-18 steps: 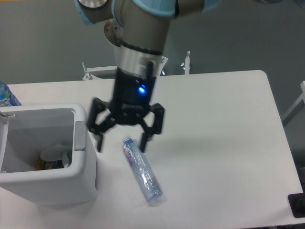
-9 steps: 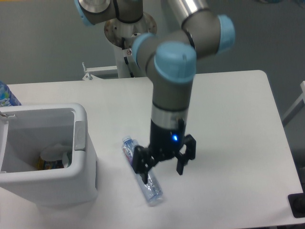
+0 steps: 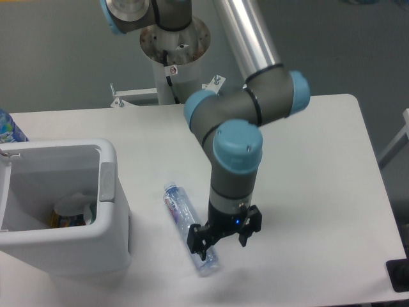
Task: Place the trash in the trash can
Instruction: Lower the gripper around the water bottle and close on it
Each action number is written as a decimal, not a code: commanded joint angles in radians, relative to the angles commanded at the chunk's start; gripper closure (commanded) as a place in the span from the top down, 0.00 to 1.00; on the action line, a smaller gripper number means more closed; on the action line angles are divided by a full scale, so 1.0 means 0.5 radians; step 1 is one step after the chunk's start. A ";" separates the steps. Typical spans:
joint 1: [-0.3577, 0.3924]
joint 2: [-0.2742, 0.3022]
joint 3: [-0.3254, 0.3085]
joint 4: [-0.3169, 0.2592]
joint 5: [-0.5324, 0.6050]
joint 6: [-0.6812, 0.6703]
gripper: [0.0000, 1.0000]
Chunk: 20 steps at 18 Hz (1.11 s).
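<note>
The hand (image 3: pixel 222 240) is coming down, still well above the table, with its dark fingers spread apart, above and to the right of the lower end of the crushed plastic bottle (image 3: pixel 186 224) at about 5 o'clock on the white table (image 3: pixel 319 179), seemingly set for a pinch across the slim body; nothing is gripped yet. The bottle is clear, creased and thin, cap toward 11 o'clock, lying flat just beside the boxy, smooth white trash can (image 3: pixel 61 243) at 9 o'clock, where crumpled paper (image 3: pixel 73 206) already sits.

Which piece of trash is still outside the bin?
The clear bottle, lying on the table under the open gripper. The other trash already sits inside the bin.
</note>
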 joint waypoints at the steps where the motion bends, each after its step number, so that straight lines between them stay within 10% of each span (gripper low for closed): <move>1: -0.003 -0.027 0.006 0.006 0.000 -0.003 1.00; 20: -0.108 -0.215 -0.003 0.022 0.276 -0.009 1.00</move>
